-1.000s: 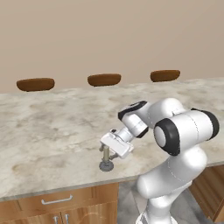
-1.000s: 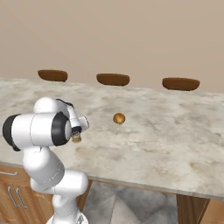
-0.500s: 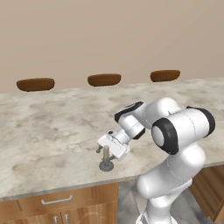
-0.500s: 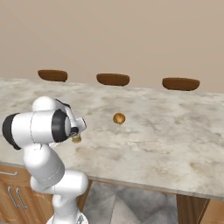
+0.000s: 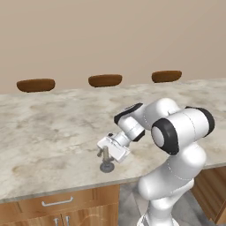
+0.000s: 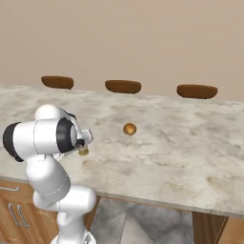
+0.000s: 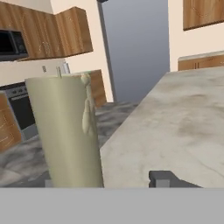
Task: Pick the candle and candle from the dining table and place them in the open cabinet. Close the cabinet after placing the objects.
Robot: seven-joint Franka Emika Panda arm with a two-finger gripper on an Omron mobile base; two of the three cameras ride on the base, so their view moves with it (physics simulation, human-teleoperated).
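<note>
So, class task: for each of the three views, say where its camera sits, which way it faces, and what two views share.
Left base view: behind-left of the arm, facing the dining table; end effector at the taper candle.
Right base view: behind-right, same table; orange ball and taper candle beside the arm.
Hand view: on the hand, along the tabletop; taper candle close.
Shared: both base views show three brown stools.

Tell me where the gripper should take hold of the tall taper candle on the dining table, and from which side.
Grip the taper candle on its shaft, above the round dish base, coming in level from the right, along the table, as the gripper is placed now. The shaft stands upright and slim enough for the jaws to straddle; the base is low and wide, a poorer hold.
</note>
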